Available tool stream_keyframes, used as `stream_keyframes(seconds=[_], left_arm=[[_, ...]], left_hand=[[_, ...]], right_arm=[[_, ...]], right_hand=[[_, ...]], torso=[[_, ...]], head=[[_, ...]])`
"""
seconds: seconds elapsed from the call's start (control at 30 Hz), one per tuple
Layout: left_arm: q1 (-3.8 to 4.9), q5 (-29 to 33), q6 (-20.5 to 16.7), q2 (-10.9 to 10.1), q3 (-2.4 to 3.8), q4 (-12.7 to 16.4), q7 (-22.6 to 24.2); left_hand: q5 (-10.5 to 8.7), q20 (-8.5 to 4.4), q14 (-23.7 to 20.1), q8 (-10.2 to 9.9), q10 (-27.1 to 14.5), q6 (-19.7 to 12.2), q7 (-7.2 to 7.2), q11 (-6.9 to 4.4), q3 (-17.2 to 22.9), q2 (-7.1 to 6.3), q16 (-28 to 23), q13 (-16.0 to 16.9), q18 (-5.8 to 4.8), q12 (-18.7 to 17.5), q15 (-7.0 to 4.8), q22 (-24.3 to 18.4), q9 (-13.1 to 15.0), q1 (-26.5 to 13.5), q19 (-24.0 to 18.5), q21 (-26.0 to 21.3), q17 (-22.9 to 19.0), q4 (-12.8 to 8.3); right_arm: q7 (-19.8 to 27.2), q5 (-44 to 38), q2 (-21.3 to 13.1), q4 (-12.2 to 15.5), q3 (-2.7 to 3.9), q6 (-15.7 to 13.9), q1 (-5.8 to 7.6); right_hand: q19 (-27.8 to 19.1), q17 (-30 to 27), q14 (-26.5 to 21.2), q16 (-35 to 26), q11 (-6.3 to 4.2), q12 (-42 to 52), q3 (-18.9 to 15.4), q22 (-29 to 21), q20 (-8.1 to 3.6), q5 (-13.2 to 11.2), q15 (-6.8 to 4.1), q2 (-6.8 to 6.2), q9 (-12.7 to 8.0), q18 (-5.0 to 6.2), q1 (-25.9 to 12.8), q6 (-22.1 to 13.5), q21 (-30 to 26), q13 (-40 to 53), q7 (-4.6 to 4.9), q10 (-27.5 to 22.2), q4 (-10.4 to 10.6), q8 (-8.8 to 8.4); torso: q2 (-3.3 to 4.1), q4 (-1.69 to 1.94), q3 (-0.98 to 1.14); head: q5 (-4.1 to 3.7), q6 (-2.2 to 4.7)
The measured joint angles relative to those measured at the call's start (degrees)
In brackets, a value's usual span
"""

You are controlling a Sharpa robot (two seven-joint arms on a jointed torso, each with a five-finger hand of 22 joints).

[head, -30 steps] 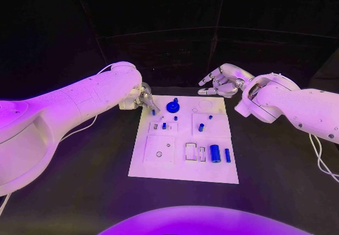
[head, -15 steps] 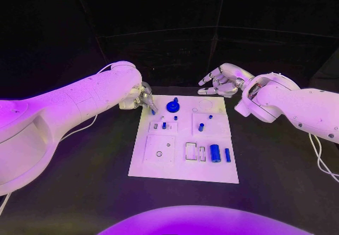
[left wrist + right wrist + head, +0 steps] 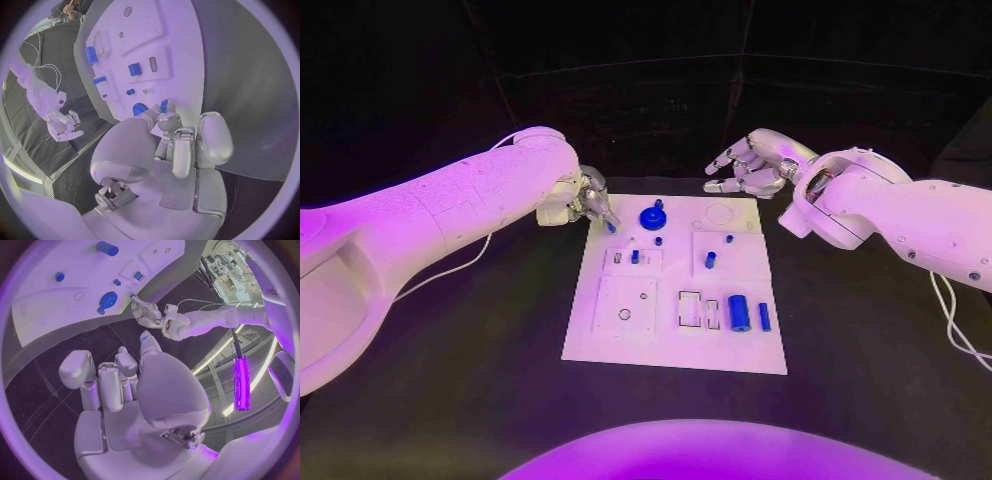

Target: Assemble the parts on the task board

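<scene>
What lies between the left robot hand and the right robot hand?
In the head view, between the left robot hand and right robot hand: the task board's far edge and a blue gear.

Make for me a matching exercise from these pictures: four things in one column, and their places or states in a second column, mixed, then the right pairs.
Things
1. left hand
2. right hand
3. blue gear
4. blue cylinder

Places or states
A. lies in the board's near right part
B. raised beyond the board's far edge, holding nothing
C. fingers pinch a small blue part at the board's far left corner
D. stands near the board's far edge

Pairs: 1-C, 2-B, 3-D, 4-A
</scene>
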Motion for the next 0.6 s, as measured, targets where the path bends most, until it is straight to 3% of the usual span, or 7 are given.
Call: stream_keyframes(seconds=[0.13,0.4,0.5,0.6], left_arm=[[0.07,1.4,-1.6,-2.5,-0.01,3.5,0.1],[0.11,3.6,-5.5,-7.7,-0.22,11.8,0.1],[0.07,4.1,-7.3,-9.5,-0.81,14.8,0.1],[-0.17,4.5,-9.3,-11.2,-1.79,17.9,0.1]], left_hand=[[0.01,0.00,0.0,1.6,0.2,0.0,0.00,0.19,7.8,-2.34,0.0,-0.3,0.00,0.0,0.00,0.0,0.3,-4.4,0.0,0.0,0.0,-1.9],[0.00,0.00,0.0,2.6,0.4,0.0,0.01,-0.04,11.4,-3.78,0.0,-0.5,-0.01,0.0,0.00,0.3,0.4,-5.8,0.0,0.0,0.0,-2.5],[-0.01,0.00,0.0,2.8,0.4,0.0,0.01,-0.04,11.9,-3.80,0.0,-0.5,-0.01,0.0,0.00,0.4,0.5,-6.3,0.0,0.0,0.0,-2.5],[-0.02,0.00,0.0,3.0,0.4,0.0,0.02,-0.05,12.2,-3.98,0.0,-0.5,0.00,0.0,0.00,0.5,0.5,-6.4,0.0,0.0,0.0,-2.3]], right_arm=[[0.0,0.0,-0.1,-0.1,0.00,0.0,0.00],[0.0,0.0,-0.3,-0.1,0.00,0.1,0.00],[0.0,0.0,-0.3,-0.1,0.00,0.2,0.00],[-0.1,0.0,-0.3,-0.1,0.00,0.2,0.00]], right_hand=[[0.0,0.0,0.0,0.0,0.00,0.0,0.0,0.0,0.00,0.0,0.00,0.06,0.0,0.00,0.1,0.0,0.0,0.0,0.00,0.0,0.0,0.00],[0.0,0.0,0.0,0.0,0.00,0.0,0.0,0.0,0.00,0.0,0.00,0.06,0.0,0.00,0.1,0.0,0.0,0.0,0.00,0.0,0.0,0.00],[0.0,0.0,0.0,0.0,0.00,0.0,0.0,0.0,0.00,0.0,0.00,0.06,0.0,0.00,0.1,0.0,0.0,0.0,0.00,0.0,0.0,0.00],[0.0,0.0,0.0,0.0,0.00,0.0,0.0,-0.1,0.00,0.0,0.00,0.06,0.0,0.00,0.1,0.0,0.0,0.0,0.00,0.0,0.0,0.00]], torso=[[-0.08,0.18,0.05],[-0.18,0.49,0.09],[-0.20,0.56,0.10],[-0.20,0.60,0.09]], head=[[-0.05,0.07],[-0.07,0.08],[0.04,0.09],[0.18,0.07]])
